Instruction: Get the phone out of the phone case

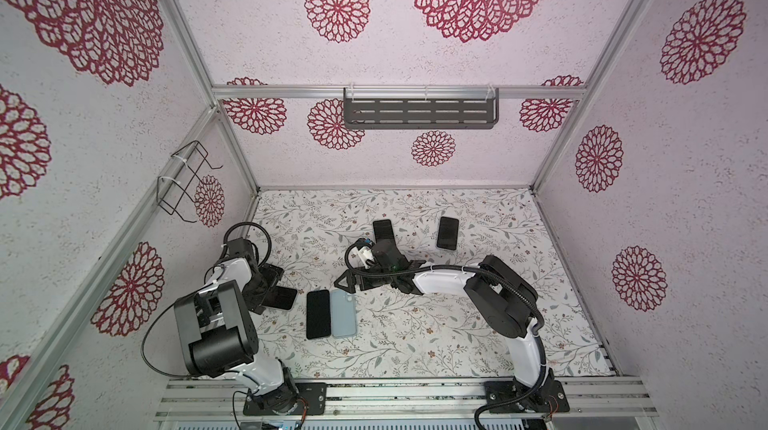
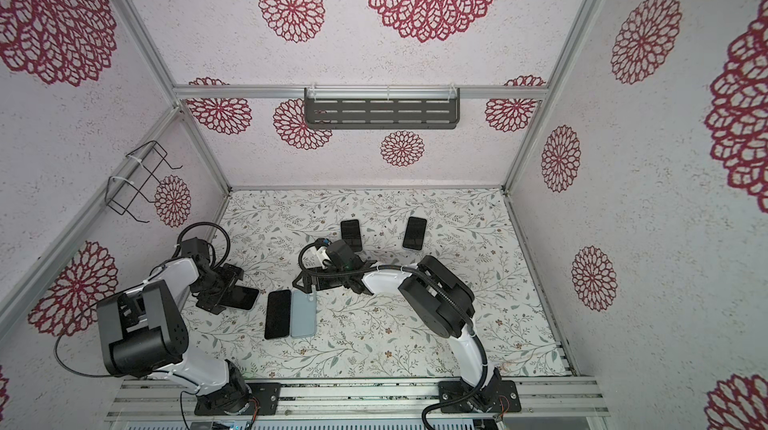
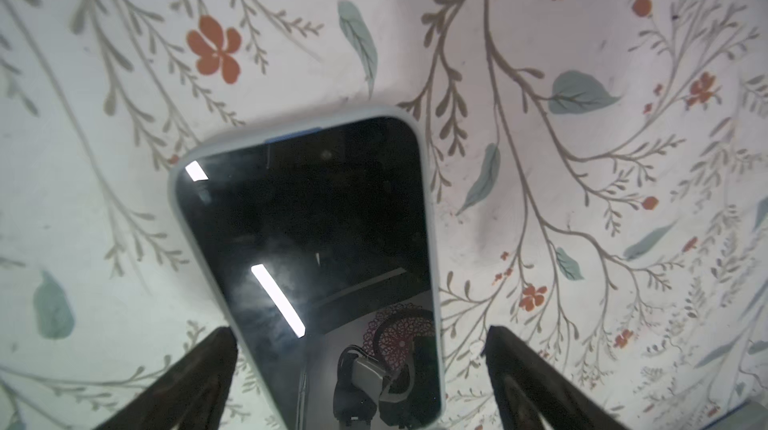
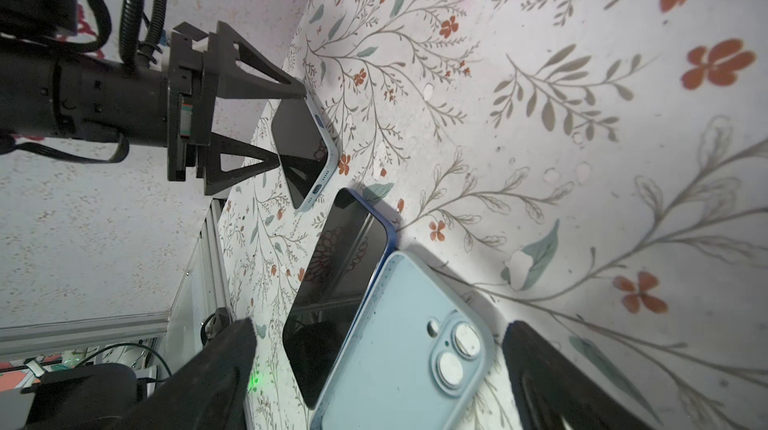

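1. A white table cover printed with grey-green twigs and small orange flowers (image 1: 457, 324) lies flat inside a booth. The booth has rough white walls with crimson lace rosettes (image 1: 702, 37) and is framed by aluminium rails (image 1: 395, 92).
2. A grey slotted metal shelf (image 1: 419, 113) hangs on the back wall, and a black wire rack (image 1: 183, 183) hangs on the left wall.
3. The black-glass phone (image 3: 307, 241) sits screen up in its pale blue-grey soft case (image 4: 320, 176). It lies flat at the table's left side, half hidden under the left gripper (image 3: 359, 332) in both top views. That gripper's jaws are spread wide and straddle one end of the cased phone. One finger (image 3: 208, 370) is just beside the case rim and the other is clear of it, so nothing is held.
4. The right gripper (image 4: 378, 326) also has its jaws wide apart and empty. In the right wrist view a light blue phone lying camera side up (image 4: 399, 345) shows between its fingers. This phone's long side touches a dark-blue-edged phone with a black screen (image 4: 340, 266).
5. A black slab phone (image 1: 382, 229) and another like it (image 1: 448, 232) lie apart near the back.
6. The case rim is matte with rounded corners, and the screen is glossy and mirrors strip lights. The fingers are matte black triangular trusses.
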